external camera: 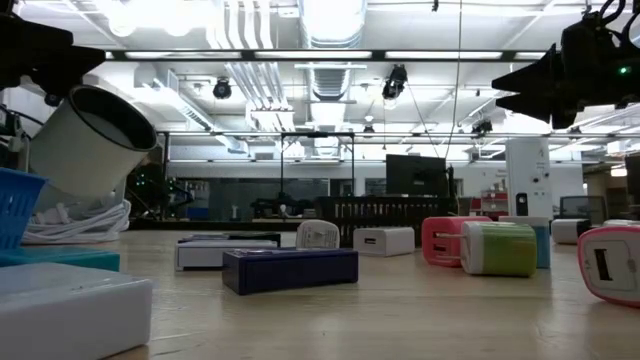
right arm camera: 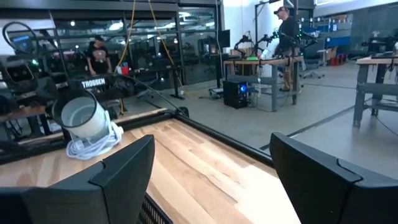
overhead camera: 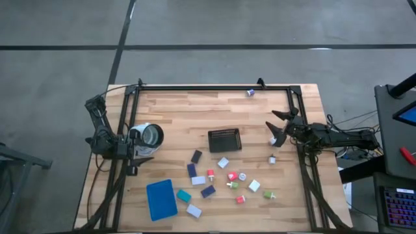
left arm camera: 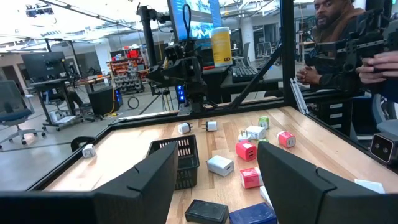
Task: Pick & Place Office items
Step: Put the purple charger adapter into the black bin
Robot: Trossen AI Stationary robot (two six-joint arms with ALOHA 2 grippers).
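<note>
Office items (overhead camera: 224,179) lay scattered over the table (overhead camera: 182,110) around six o'clock, below the black mesh basket (overhead camera: 224,140) at center. Left gripper (overhead camera: 144,149) waited at nine o'clock, jaws apart and empty, beside a white cup-like fixture (overhead camera: 149,135). Right gripper (overhead camera: 278,127) hovered at three o'clock, jaws spread wide, holding nothing. Blue tray (overhead camera: 161,199) sat toward seven o'clock.

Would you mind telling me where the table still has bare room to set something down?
The widest bare wood runs along the far edge, between the frame rail and the black mesh basket. A smaller patch lies between the basket and the white cup. Below the basket it is crowded with scattered office items beside the blue tray.
</note>
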